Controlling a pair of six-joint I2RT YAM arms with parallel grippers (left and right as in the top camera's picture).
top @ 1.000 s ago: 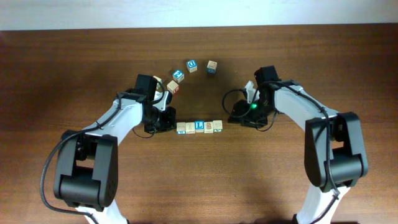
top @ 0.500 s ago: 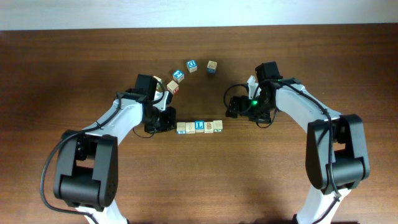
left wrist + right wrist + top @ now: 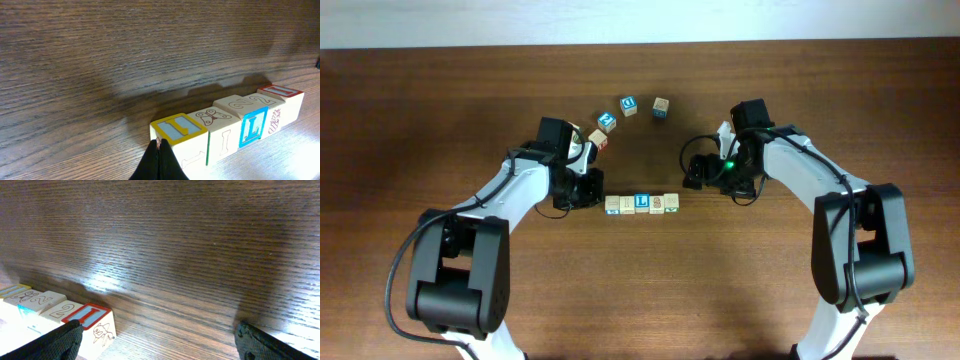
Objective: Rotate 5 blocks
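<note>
Right claw [image 3: 157,337] wider, farther from blocks [image 3: 641,204]

In the row of blocks [image 3: 640,203] near the worktop's middle, the blue-fronted block [image 3: 253,127] carried a white "L", and the neighbouring block [image 3: 223,142] an outlined "I". The yellow-framed block [image 3: 177,129] at one end bore what read as a yellow letter on pale blue on top, and the red-framed block [image 3: 90,315] at the other end a red "I". Beside it, the numbered block [image 3: 65,311] showed an outlined "2". The far blocks [image 3: 629,104] toward the worktop's rear edge had white letters too small to read.
</note>
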